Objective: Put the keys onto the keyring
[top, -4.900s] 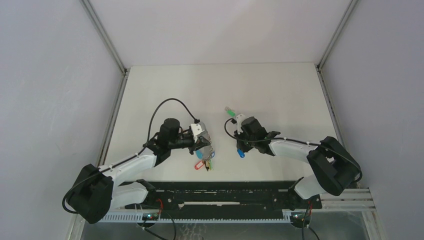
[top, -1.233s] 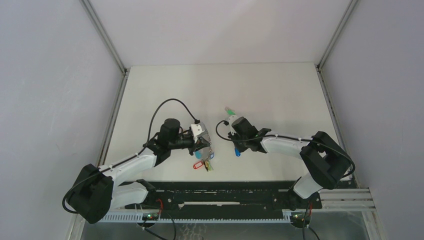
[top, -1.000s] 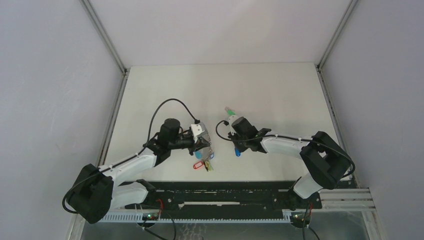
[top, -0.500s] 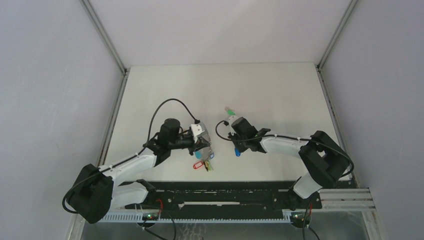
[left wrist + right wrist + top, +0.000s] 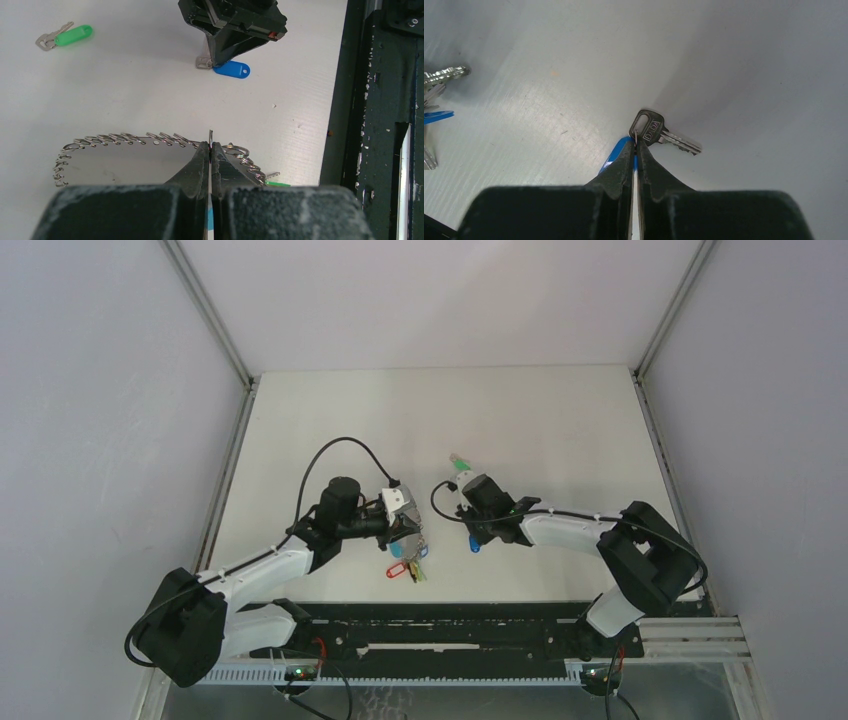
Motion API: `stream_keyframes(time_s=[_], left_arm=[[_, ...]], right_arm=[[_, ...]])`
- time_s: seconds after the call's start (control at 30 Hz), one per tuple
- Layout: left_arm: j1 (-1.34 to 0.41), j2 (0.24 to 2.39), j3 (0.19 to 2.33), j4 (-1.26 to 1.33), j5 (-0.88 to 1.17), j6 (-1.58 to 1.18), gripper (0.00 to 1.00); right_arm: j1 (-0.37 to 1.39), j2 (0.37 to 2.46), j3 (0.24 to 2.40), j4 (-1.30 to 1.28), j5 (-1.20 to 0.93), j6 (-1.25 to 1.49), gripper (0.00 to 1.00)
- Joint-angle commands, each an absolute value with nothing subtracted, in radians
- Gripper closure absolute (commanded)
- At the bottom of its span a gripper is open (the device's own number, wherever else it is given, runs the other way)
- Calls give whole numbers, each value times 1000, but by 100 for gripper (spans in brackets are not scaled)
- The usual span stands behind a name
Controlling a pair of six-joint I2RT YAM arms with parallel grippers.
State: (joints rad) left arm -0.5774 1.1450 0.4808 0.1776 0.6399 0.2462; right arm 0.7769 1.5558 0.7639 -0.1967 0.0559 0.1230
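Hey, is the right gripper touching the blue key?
Touching. The right wrist view shows the right gripper shut on the small wire loop at the head of the blue key, pinched between its tips.

light: bright, even | shadows: soft | close foreground: blurred

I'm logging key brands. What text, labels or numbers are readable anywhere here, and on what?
"DAUA", middle letters unsure: stamped on the silver key, right wrist view.
Blue tag and green tag: no text readable.
Nothing else legible.
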Motion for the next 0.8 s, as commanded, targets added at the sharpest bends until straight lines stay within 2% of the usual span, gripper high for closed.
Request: stream_keyframes(time_s=[0.0,0.57,0.77], left_arm=[[-572,1112,504,238,664,234,100],[-572,1080,505,219,714,251,100],[-572,1093,510,218,759,268,100]], right_arm=[[791,1506,763,-152,45,75,100],[773,1227,695,-84,-242,-279,100],[773,1193,683,-67,-376,-400,100]])
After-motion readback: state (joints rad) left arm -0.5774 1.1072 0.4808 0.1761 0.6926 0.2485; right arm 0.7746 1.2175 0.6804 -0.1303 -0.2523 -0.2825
